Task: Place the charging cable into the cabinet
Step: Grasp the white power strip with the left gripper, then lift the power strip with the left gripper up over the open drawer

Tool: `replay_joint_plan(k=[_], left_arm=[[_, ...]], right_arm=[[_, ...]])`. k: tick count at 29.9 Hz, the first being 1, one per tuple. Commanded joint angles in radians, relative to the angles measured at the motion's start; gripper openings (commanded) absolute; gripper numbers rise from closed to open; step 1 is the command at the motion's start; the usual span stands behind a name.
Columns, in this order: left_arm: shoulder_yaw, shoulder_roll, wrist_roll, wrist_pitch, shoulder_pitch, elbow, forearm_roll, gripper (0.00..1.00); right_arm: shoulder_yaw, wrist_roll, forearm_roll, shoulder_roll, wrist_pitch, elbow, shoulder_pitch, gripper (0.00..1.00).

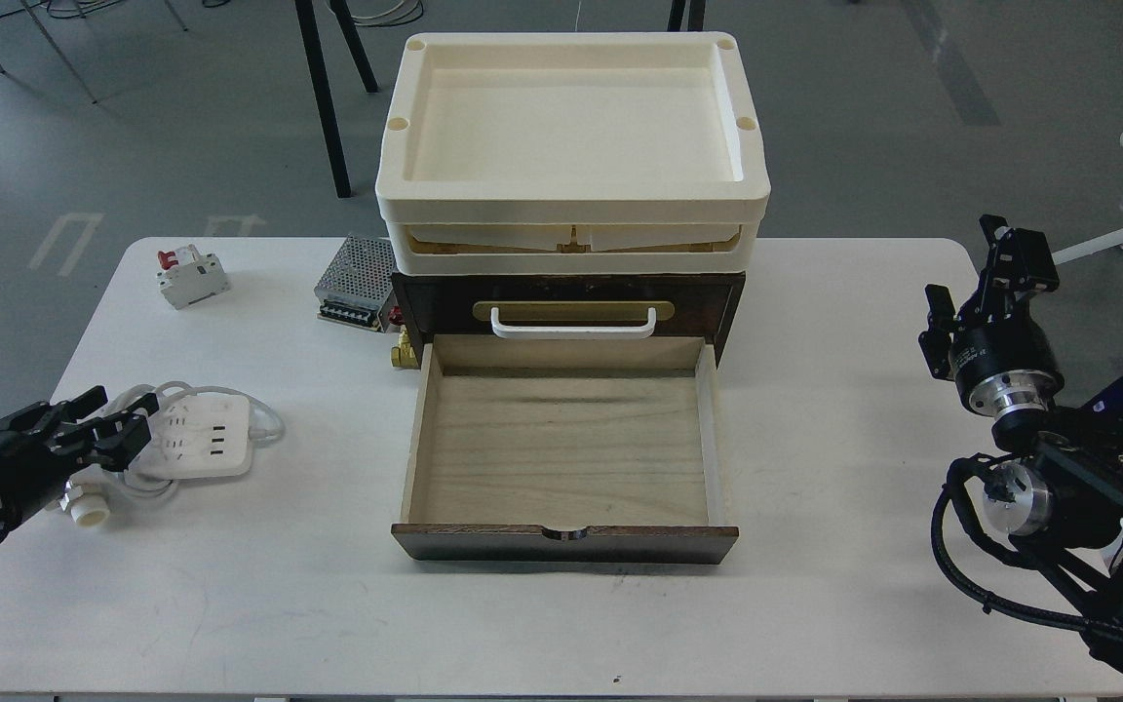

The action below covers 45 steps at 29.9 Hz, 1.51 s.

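The charging cable (203,439) is a flat white power strip with its thick cord coiled around it, lying on the table's left side. A white pipe fitting rests near the front left. My left gripper (111,421) is open at the strip's left end, low over the coiled cord, with nothing held. The cabinet (566,292) is a dark brown chest at the table's middle. Its lower drawer (561,448) is pulled out, pale wood inside and empty. My right gripper (976,288) is open and empty, raised at the far right.
A cream plastic tray (571,200) is stacked on the cabinet. A small circuit breaker with a red switch (191,276) and a perforated metal power supply (359,283) lie behind the strip. The white table (815,585) ends close to my arms on both sides.
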Motion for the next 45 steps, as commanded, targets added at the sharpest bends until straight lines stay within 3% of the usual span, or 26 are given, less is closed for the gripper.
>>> replay_joint_plan(k=[1, 9, 18, 24, 35, 39, 42, 45], left_arm=[[0.040, -0.010, 0.000, 0.006, -0.002, 0.011, -0.001, 0.42], [0.098, -0.010, 0.000, 0.086, -0.011, 0.014, -0.007, 0.07], [0.031, 0.051, 0.000, 0.092, -0.054, -0.012, -0.082, 0.03], [-0.081, 0.195, 0.000, 0.057, -0.055, -0.191, -0.168, 0.03], [-0.351, 0.542, 0.000, -0.319, -0.054, -0.656, -0.576, 0.03], [-0.527, 0.570, 0.000, -0.478, -0.059, -0.757, -0.589, 0.03], [-0.574, 0.571, 0.000, -0.525, -0.078, -0.822, -0.581, 0.03], [-0.571, 0.568, 0.000, -0.563, -0.192, -0.871, -0.538, 0.04]], right_arm=[[0.000, 0.000, 0.000, 0.000, 0.000, 0.000, 0.000, 0.99], [0.000, 0.000, 0.000, 0.000, 0.000, -0.001, 0.000, 0.99], [0.000, 0.000, 0.000, 0.002, 0.000, 0.000, -0.001, 0.99], [0.000, 0.000, 0.000, 0.002, 0.000, -0.001, -0.001, 0.99], [0.000, 0.000, 0.000, 0.002, 0.000, 0.000, -0.001, 0.99], [0.000, 0.000, 0.000, 0.002, 0.000, 0.000, -0.001, 0.99], [0.000, 0.000, 0.000, 0.002, 0.000, 0.000, -0.001, 0.99], [0.000, 0.000, 0.000, 0.000, 0.000, -0.001, -0.001, 0.99]])
